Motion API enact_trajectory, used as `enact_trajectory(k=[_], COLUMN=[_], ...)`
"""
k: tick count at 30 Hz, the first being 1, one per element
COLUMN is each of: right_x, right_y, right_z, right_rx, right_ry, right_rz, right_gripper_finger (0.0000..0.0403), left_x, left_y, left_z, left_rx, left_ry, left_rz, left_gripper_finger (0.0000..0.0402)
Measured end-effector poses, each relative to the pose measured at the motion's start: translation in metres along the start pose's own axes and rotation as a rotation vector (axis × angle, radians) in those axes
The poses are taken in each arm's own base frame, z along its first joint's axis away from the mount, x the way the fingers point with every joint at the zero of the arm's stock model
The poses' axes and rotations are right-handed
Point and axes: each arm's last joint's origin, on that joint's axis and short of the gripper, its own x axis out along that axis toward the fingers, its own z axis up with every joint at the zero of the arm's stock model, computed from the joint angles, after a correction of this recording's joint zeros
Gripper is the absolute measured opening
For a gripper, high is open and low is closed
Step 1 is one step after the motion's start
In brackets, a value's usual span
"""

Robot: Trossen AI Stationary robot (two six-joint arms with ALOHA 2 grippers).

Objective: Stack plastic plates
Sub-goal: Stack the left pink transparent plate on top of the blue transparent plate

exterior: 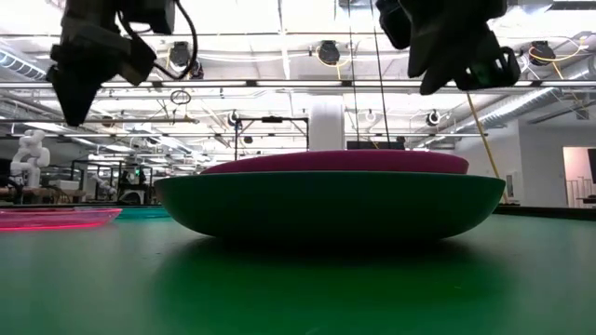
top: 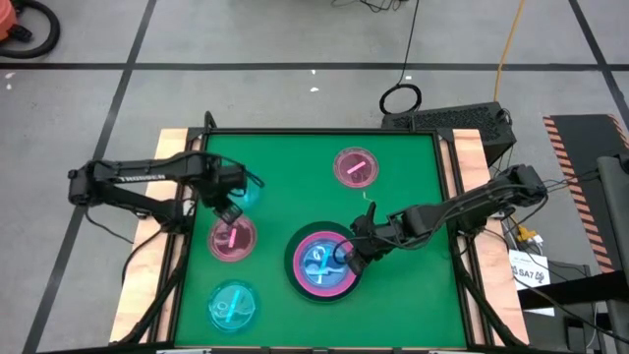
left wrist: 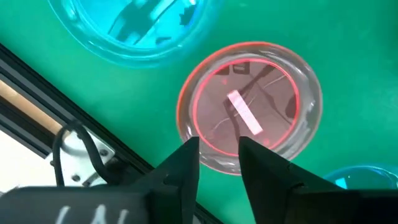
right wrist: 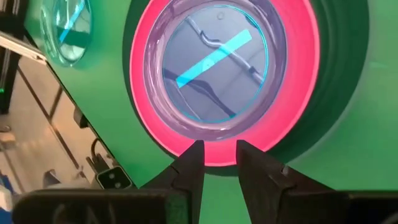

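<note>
A stack stands near the table's middle: a dark green plate bears a hot pink plate, on which lies a small translucent plate with a cyan sheen. My right gripper hangs open above the stack's right rim, touching nothing. My left gripper hangs open, pointing down, over the far edge of a small translucent pink plate that lies flat on the table's left. A small cyan plate lies just beyond it, partly under the arm.
Another small cyan plate lies at the near left, and a second small pink plate lies at the far middle. A black rail and wooden border run along the table's left edge. Bare green surface lies right of the stack.
</note>
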Motion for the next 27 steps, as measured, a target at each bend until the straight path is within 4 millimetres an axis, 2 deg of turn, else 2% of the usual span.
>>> enact_trajectory(k=[5,9,18,27], right_x=[-0.009,-0.015,-0.02,-0.026], right_y=[0.005,0.009,0.01,0.007], right_z=[0.001,0.002,0.002,0.01], right_rx=[-0.037,-0.06,-0.108,-0.113], right_ry=[0.007,0.012,0.014,-0.005], right_rz=[-0.02,-0.029,-0.034,-0.029], right_gripper_finger=[0.0089,0.0089,0.0089,0.0089], left_x=[0.026,0.044,0.074,0.091], left_y=[0.018,0.021,0.025,0.029], left_z=[0.002,0.0,-0.002,-0.006], left_rx=[-0.022,-0.014,-0.007,-0.007], left_ry=[0.098,0.113,0.106,0.112], left_rz=[0.01,0.017,-0.012,-0.014], left_gripper_finger=[0.0187,0.0222,0.0227,0.0227])
